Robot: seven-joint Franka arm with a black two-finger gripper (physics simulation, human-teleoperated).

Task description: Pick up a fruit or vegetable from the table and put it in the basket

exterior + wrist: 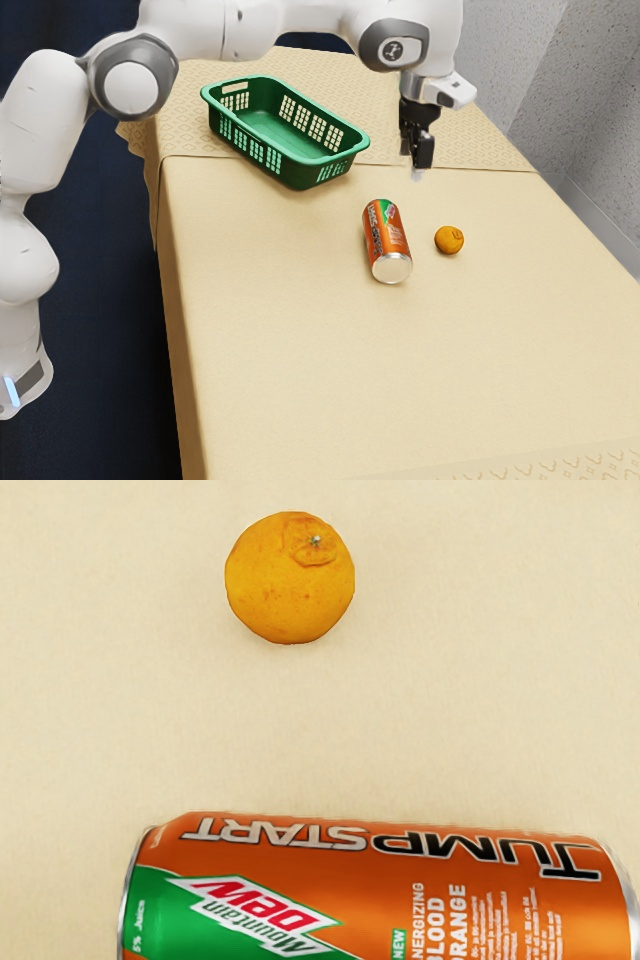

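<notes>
My gripper (416, 160) is in the air in the exterior view, its two black fingers apart with nothing between them. The small orange fruit (449, 240) lies on the table below it, nearer the camera and toward the exterior view's right. In the wrist view the orange (290, 578) is whole, its stem mark facing up, apart from the can. A green basket (310, 172) with slotted walls stands toward the exterior view's left, beyond the can.
An orange and green drink can (386, 240) lies on its side between the orange and the basket; the wrist view shows the can (370, 900) close up. A cream cloth covers the table (300, 380). Grey walls rise at the exterior view's right.
</notes>
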